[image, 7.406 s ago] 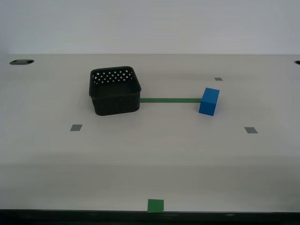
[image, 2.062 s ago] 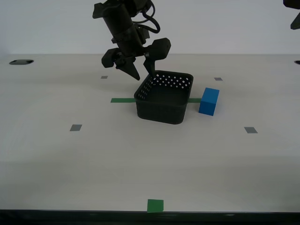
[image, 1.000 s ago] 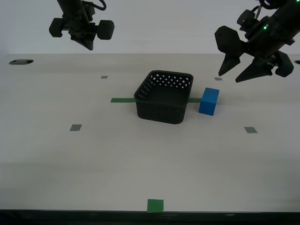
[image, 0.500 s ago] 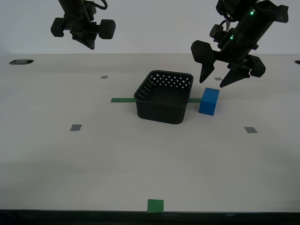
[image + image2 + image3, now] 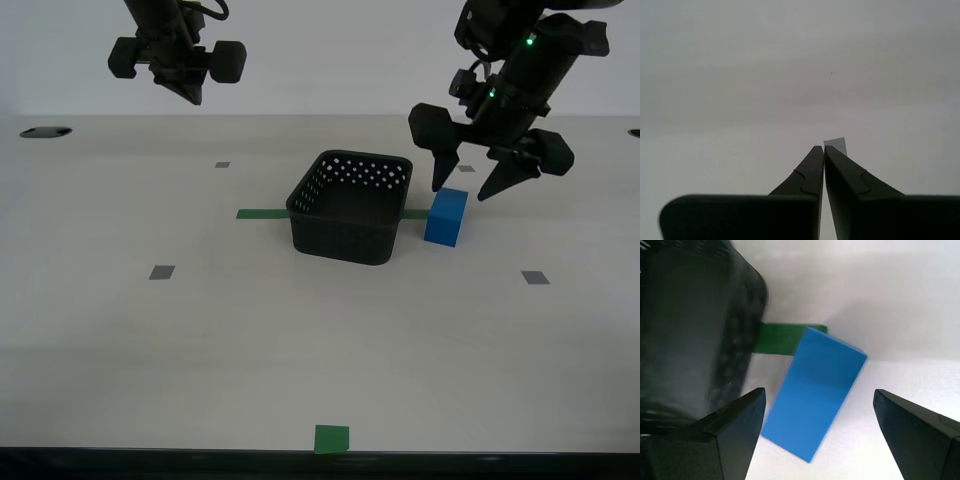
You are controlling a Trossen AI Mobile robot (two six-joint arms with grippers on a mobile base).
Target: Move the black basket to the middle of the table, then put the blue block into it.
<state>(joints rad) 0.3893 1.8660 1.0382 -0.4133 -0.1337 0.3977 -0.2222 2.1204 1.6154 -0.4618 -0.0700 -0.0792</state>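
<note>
The blue block [image 5: 446,217] is stood upright beside the black basket [image 5: 350,206], no writing seen. My first gripper [image 5: 471,186] is spread above it; my second gripper [image 5: 824,155] is pressed together.

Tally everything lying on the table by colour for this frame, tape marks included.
Black: 1, the black basket
Blue: 1, the blue block
Green: 2, the tape strip and the square
Grey: 4 tape squares
Total: 8

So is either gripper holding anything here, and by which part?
Nothing is held. My first gripper hangs open above the small bright blue rectangular block; my second gripper is shut on nothing.
</note>
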